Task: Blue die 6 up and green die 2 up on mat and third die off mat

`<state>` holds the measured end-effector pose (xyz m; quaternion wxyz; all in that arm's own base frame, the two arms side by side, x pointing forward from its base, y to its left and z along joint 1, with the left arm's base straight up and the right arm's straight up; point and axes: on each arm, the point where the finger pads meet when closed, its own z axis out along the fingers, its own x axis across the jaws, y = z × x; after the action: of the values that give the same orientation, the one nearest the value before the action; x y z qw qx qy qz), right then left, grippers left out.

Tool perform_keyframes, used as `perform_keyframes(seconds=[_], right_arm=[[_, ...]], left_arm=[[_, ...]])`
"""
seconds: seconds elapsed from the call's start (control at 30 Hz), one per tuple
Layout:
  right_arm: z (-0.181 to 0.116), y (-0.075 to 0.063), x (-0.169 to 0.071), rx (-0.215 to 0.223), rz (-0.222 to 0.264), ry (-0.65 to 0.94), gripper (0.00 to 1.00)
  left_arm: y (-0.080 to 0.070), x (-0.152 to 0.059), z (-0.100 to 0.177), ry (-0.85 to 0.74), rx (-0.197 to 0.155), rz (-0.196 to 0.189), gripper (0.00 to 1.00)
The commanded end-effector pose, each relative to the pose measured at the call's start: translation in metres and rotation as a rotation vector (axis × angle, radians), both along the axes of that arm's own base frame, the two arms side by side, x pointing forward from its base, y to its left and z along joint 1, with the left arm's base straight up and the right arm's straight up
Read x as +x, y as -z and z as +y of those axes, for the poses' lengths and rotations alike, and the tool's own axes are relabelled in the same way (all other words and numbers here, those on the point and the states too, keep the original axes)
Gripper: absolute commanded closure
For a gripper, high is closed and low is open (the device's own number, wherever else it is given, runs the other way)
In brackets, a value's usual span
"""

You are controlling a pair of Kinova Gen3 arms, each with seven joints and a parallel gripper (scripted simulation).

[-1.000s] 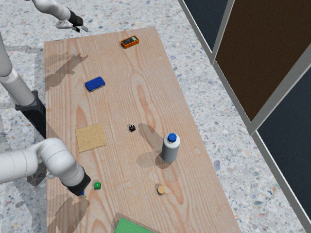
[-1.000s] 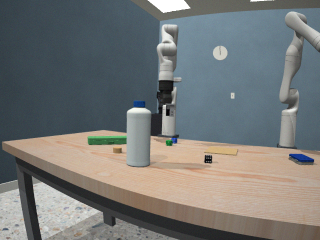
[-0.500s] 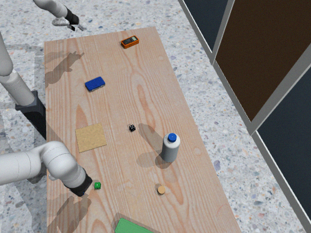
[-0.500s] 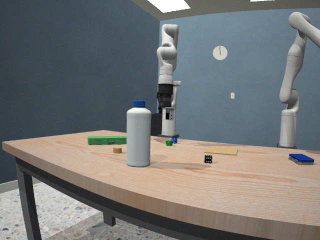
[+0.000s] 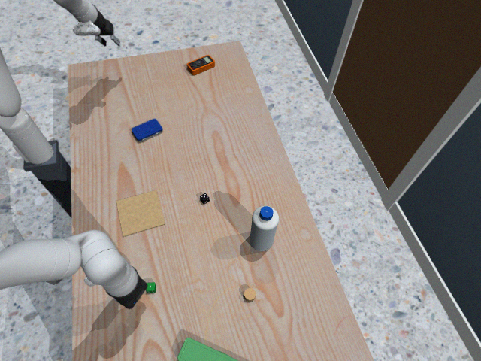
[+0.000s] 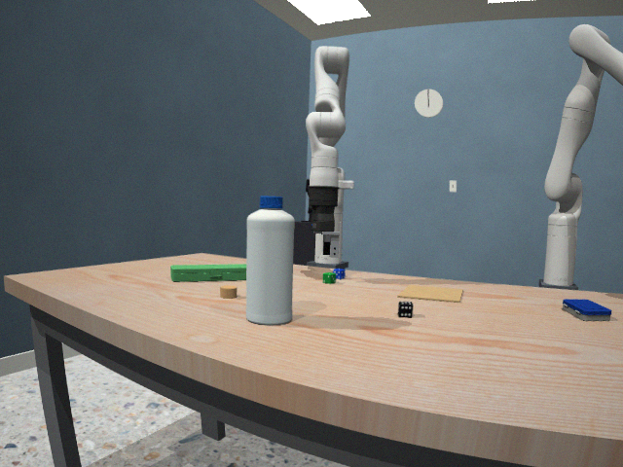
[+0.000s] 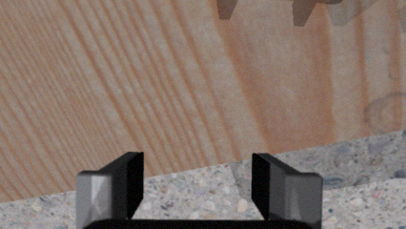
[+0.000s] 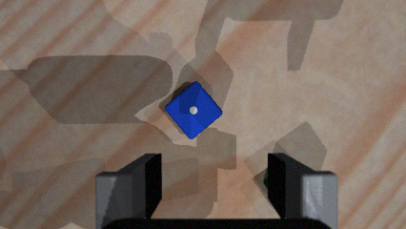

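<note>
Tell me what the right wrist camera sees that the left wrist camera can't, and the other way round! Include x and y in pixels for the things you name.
Only the right wrist view: the blue die (image 6: 339, 273) (image 8: 193, 114) with one dot on top, and a tiny bit of the green die (image 5: 151, 287) (image 6: 329, 277) (image 8: 266, 182) behind a finger.

Only the left wrist view: the speckled floor (image 5: 279, 174) (image 7: 191, 196) past the table's edge.

Both: wooden table top (image 5: 174, 163) (image 6: 351, 362) (image 7: 167, 95) (image 8: 362, 95), shadows and open black-and-grey fingers.
</note>
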<state>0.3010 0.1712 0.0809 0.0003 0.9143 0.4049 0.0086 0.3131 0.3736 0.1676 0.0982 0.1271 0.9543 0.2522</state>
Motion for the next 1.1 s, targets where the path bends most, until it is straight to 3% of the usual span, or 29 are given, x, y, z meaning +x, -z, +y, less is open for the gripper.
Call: perform_keyframes(seconds=[0.0, 0.23, 0.7, 1.07], right_arm=[[-0.002, 0.019, -0.004, -0.006, 0.016, -0.001, 0.0], [-0.002, 0.026, -0.004, -0.006, 0.016, -0.001, 0.0], [-0.002, 0.026, -0.004, -0.006, 0.016, -0.001, 0.0], [-0.002, 0.026, -0.004, -0.006, 0.016, -0.001, 0.0]], left_arm=[[0.002, -0.016, 0.012, -0.029, -0.017, 0.017, 0.0], [0.004, -0.035, 0.023, -0.052, -0.04, 0.047, 0.0], [0.007, -0.077, 0.041, -0.097, -0.093, 0.101, 0.0], [0.008, -0.126, 0.056, -0.144, -0.164, 0.152, 0.0]])
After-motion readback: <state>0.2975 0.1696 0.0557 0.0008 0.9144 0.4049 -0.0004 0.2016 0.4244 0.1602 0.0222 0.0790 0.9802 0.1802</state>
